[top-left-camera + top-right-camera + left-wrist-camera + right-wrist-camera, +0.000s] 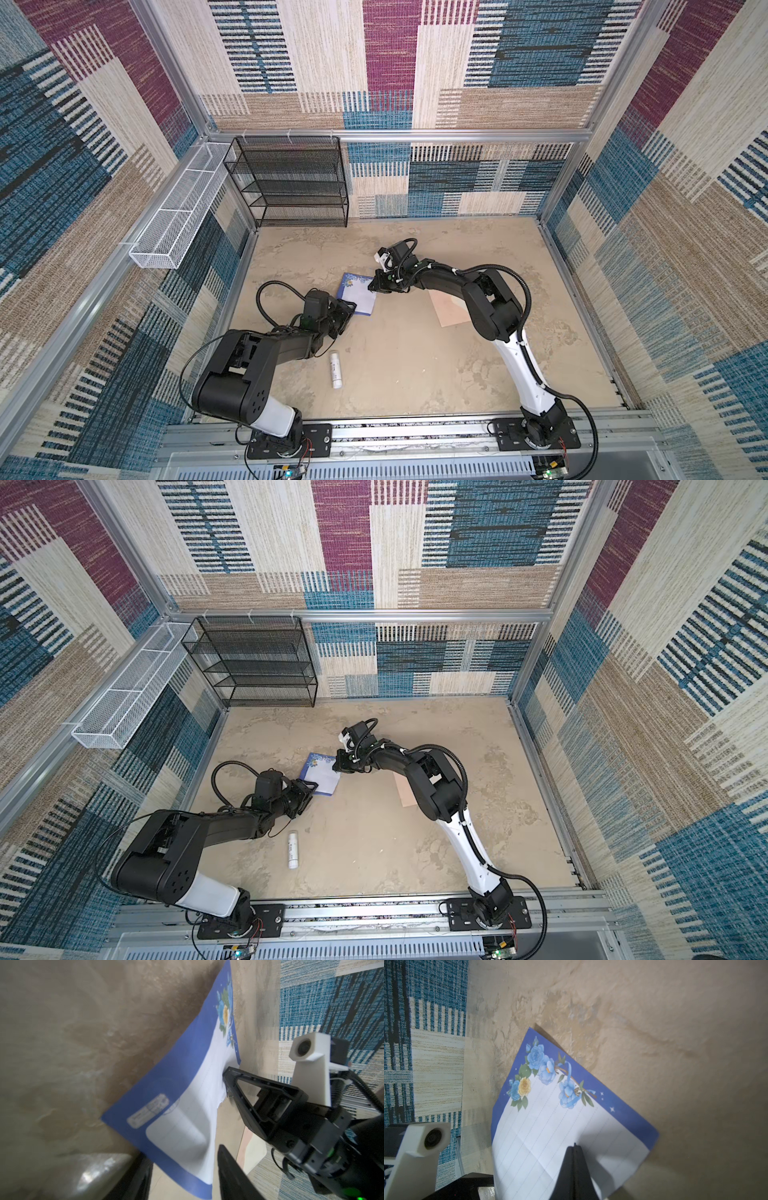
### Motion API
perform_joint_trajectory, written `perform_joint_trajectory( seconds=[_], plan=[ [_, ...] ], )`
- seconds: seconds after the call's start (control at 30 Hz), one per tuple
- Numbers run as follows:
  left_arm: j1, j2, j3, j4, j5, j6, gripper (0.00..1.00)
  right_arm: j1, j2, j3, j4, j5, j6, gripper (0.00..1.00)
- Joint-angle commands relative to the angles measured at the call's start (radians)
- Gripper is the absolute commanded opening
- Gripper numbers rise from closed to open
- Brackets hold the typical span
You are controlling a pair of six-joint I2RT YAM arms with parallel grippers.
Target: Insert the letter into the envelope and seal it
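Letter, blue-bordered and face up, is held over the middle of the table, its right edge pinched in the closed jaws of the right gripper. Left gripper straddles its near-left corner, jaws apart. Envelope lies to the right, partly under the right arm; a white tube lies nearer.

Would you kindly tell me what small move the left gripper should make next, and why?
Probably close the left gripper on the letter: its jaws stand open astride one edge, while the right gripper, shut, pinches the opposite edge.
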Motion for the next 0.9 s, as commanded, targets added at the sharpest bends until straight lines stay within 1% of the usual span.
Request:
perform_joint_trajectory(
  seconds=[0.0, 0.07, 0.13, 0.4, 0.73, 0.87],
  plan=[
    [0.0, -0.008, 0.0, -0.045, 0.003, -0.026, 0.68, 0.002, 0.005, -0.015, -0.067, 0.028, -0.008, 0.0],
    [0.0, -0.033, 0.002, -0.069, 0.001, -0.027, 0.78, 0.001, 0.004, -0.016, -0.067, 0.029, -0.008, 0.0],
    [0.0, -0.068, 0.0, -0.107, -0.014, -0.023, 0.83, 0.001, 0.0, -0.017, -0.067, 0.027, -0.008, 0.0],
    [-0.001, -0.197, -0.021, -0.178, -0.103, -0.028, 0.84, 0.001, -0.005, -0.024, -0.055, 0.025, 0.0, 0.0],
    [0.0, -0.217, -0.046, -0.213, -0.14, -0.034, 0.87, 0.002, -0.006, -0.038, -0.038, 0.008, 0.012, 0.0],
    [-0.001, -0.199, -0.051, -0.18, -0.143, -0.057, 0.87, 0.002, -0.006, -0.039, -0.036, 0.006, 0.014, 0.0]
  ],
)
